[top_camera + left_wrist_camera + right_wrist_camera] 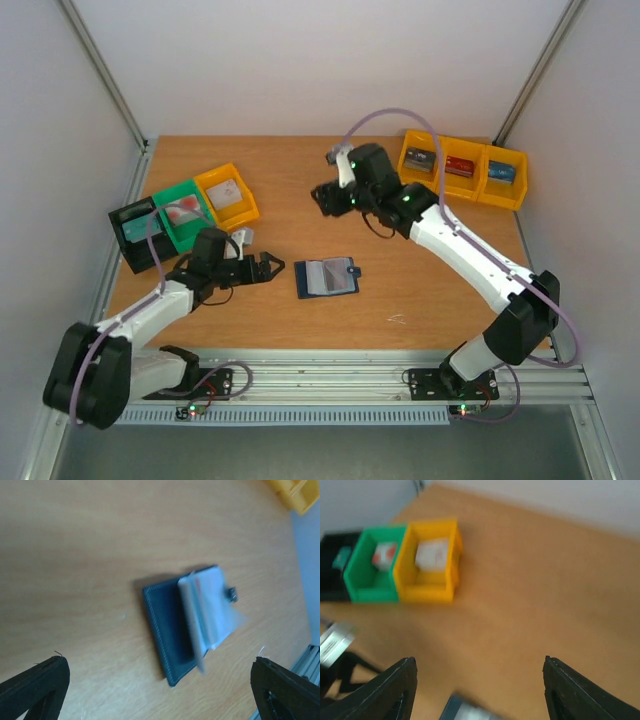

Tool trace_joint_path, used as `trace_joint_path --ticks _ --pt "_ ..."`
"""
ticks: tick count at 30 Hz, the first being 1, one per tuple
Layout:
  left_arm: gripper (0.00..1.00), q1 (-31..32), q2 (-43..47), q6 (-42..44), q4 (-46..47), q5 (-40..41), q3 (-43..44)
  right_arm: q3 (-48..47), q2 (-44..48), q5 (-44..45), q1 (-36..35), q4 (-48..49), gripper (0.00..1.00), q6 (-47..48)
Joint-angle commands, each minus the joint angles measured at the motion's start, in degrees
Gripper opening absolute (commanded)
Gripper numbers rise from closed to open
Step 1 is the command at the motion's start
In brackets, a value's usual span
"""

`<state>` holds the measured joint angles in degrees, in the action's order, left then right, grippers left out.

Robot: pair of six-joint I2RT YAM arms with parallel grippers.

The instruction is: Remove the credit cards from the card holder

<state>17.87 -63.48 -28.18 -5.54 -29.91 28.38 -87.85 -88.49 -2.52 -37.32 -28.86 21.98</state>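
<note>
The navy card holder lies open on the table's middle, with pale cards in its pockets. In the left wrist view it lies ahead between the fingers, a pale grey card with red marks standing up from it. My left gripper is open and empty, just left of the holder. My right gripper is open and empty, raised over the table behind the holder. The holder's edge shows at the bottom of the right wrist view.
A black bin, a green bin and a yellow bin stand at the left, each holding something. Three yellow-orange bins with cards stand at the back right. The metal rail runs along the near edge.
</note>
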Motion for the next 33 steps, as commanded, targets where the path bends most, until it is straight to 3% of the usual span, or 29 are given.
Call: trace_joint_path --ticks 1,6,10,13,18,25,31,32,33 --pt "0.99 3.26 -5.68 -5.85 8.76 -1.79 -1.58 7.76 -0.35 -6.52 -3.94 -12.84 0.69 -18.72" --pt "0.99 8.59 -11.16 -6.12 10.71 0.55 -0.57 17.69 0.2 -7.23 -4.4 -17.42 0.64 -26.11" --pt "0.99 10.96 -14.58 -6.87 11.98 4.52 -1.22 23.98 -2.08 -9.94 -4.32 -15.37 0.52 -27.44" --pt "0.99 11.34 -17.54 -7.44 11.0 6.18 -0.62 27.6 -3.09 -10.62 -3.97 -12.35 0.51 -28.71" --pt "0.99 13.39 -23.6 -6.63 12.04 5.99 2.11 30.29 -5.99 -12.3 -2.36 -7.45 0.43 -28.48" --pt "0.94 14.28 -28.41 -5.75 13.78 5.03 4.34 32.49 -10.22 -16.19 -0.01 -1.9 0.42 -25.69" --pt "0.84 17.07 -33.59 -6.26 17.42 3.01 7.4 32.81 -13.97 -22.77 0.09 1.57 0.39 -22.93" --pt "0.78 17.29 -33.89 -6.2 17.77 2.57 7.53 33.18 -13.46 -23.15 0.07 2.51 0.39 -21.32" --pt "0.66 17.51 -34.09 -5.9 18.02 2.31 7.58 33.41 -12.89 -23.55 0.06 2.91 0.39 -20.49"
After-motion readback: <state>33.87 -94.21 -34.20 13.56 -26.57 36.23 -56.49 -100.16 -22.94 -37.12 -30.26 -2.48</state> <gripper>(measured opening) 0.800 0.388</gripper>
